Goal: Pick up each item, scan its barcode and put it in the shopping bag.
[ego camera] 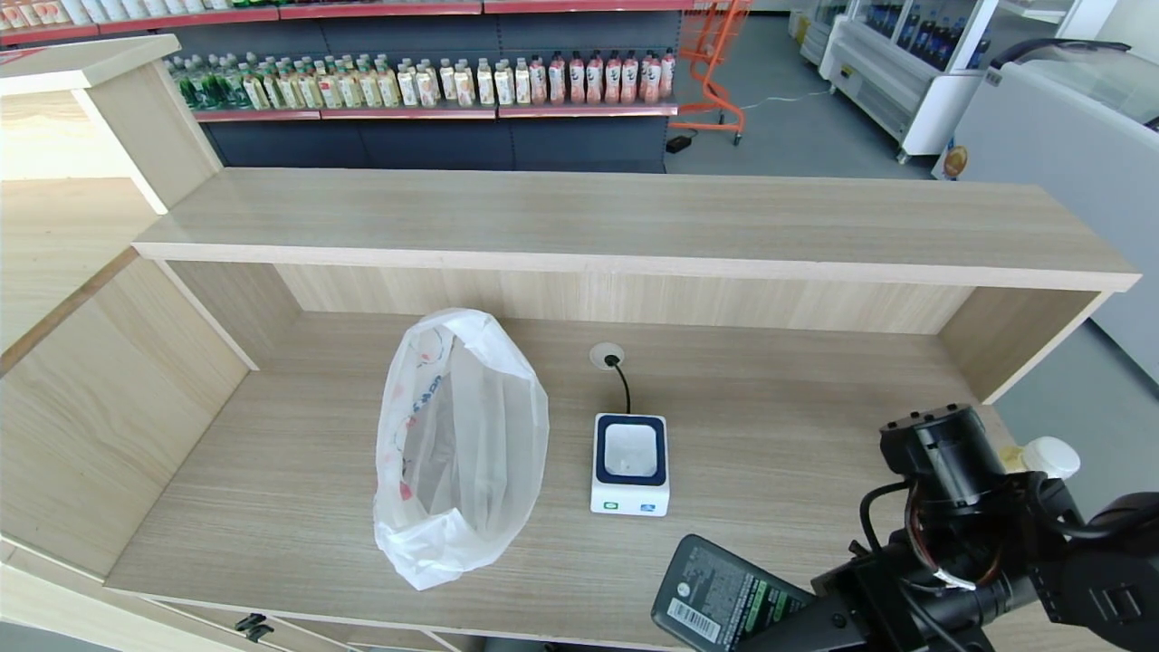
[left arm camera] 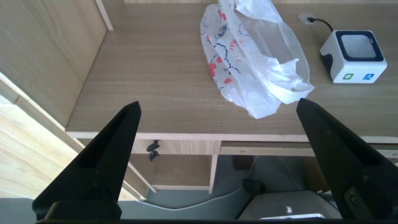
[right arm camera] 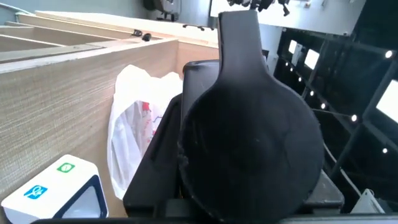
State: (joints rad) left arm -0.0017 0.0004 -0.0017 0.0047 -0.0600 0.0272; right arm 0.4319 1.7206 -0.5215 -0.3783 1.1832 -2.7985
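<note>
Dark pack (ego camera: 724,593) first, since it's right up at the near edge of the desk (ego camera: 779,426). The right end effector (ego camera: 797,620) is clamped on one end of it, holding it just off the desk's front edge, near the scanner (ego camera: 631,464) and on its right.

It's a thick, stiff dark box with rounded corners, and has a label with green bits and a white barcode patch facing up. My guess is it's light and a bit floppy, and the glossy film could slip, so I'd grip an end seam firmly and stay off the barcode. The scanner's window faces up, so the label side probably needs to be turned down over it.

The shopping bag (ego camera: 462,444) is thin white plastic with red and blue print. It lies slumped on the desk just left of the scanner, mouth open upward — soft enough that it might fold shut.

The left end effector (left arm camera: 217,168) is spread wide and empty, out past the desk's front edge to the left of the bag.
</note>
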